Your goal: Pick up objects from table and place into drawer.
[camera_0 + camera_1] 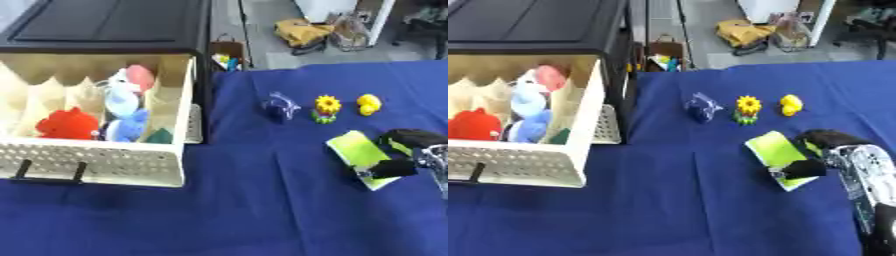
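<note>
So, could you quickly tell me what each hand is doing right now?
Left hand: not in view.
Right hand: fingers curled on the green-yellow flat item on the blue cloth.

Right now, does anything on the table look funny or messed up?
Nothing looks broken or spilled. The green packet lies slanted on the blue cloth with the right hand on its near corner. The sunflower toy and yellow duck stand upright. The drawer is open, with toys inside.
</note>
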